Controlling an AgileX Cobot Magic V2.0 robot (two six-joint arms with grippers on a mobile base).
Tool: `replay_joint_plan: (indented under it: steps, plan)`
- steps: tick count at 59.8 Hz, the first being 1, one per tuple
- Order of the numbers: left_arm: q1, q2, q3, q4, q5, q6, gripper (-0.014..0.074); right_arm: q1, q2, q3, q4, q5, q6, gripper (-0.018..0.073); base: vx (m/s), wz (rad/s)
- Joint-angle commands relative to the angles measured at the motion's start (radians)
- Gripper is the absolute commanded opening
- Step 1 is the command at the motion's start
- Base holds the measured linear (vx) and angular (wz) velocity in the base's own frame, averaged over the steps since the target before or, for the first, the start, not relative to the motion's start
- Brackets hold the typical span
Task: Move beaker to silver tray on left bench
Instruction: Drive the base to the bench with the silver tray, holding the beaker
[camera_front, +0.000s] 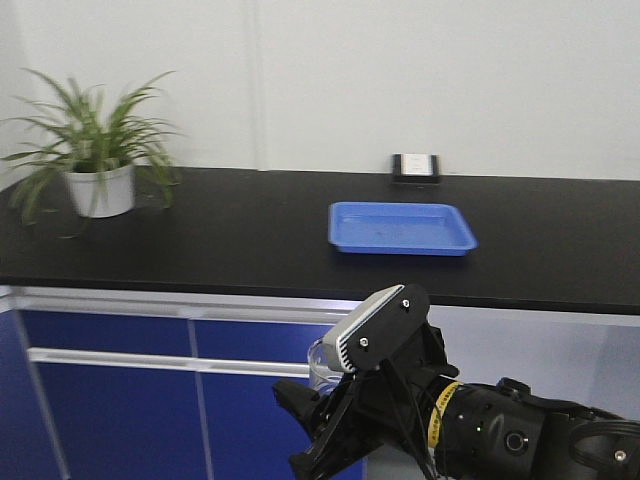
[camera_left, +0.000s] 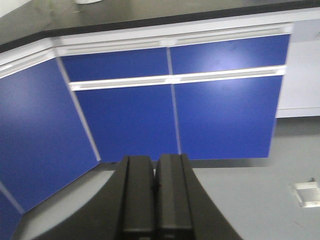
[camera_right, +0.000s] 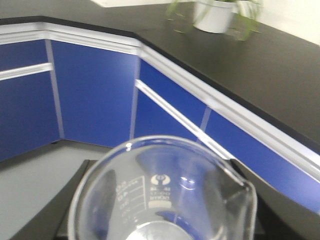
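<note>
The beaker (camera_right: 165, 195) fills the lower middle of the right wrist view, clamped in the right claw (camera_front: 312, 425) below the bench (camera_front: 240, 230) edge. The left claw (camera_left: 155, 195) is pressed together, finger against finger.

I see a matte black worktop (camera_front: 220, 225), a bright blue tray (camera_front: 402, 227), a green plant (camera_front: 90, 125) in a white pot (camera_front: 100, 190), blue cabinet doors (camera_left: 220, 115), and white graduation print on the clear beaker (camera_right: 160, 195).

The clear beaker (camera_right: 162, 200), rim up, with white printed graduations, sits off the black desk (camera_right: 260, 65), below its front edge.
</note>
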Motion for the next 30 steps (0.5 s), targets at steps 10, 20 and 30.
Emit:
replay_joint_plan:
  steps: [10, 20, 30]
  plan:
    - [-0.005, -0.008, 0.02, -0.003, -0.079, -0.002, 0.0001, -0.001, -0.04, -0.031, 0.011, -0.059, -0.003, -0.0011, -0.1, 0.56]
    - [-0.005, -0.008, 0.02, -0.003, -0.079, -0.002, 0.0001, -0.001, -0.04, -0.031, 0.011, -0.059, -0.003, -0.0011, -0.09, 0.71]
    - [-0.005, -0.008, 0.02, -0.003, -0.079, -0.002, 0.0001, -0.001, -0.04, -0.031, 0.011, -0.058, -0.003, -0.0011, -0.07, 0.83]
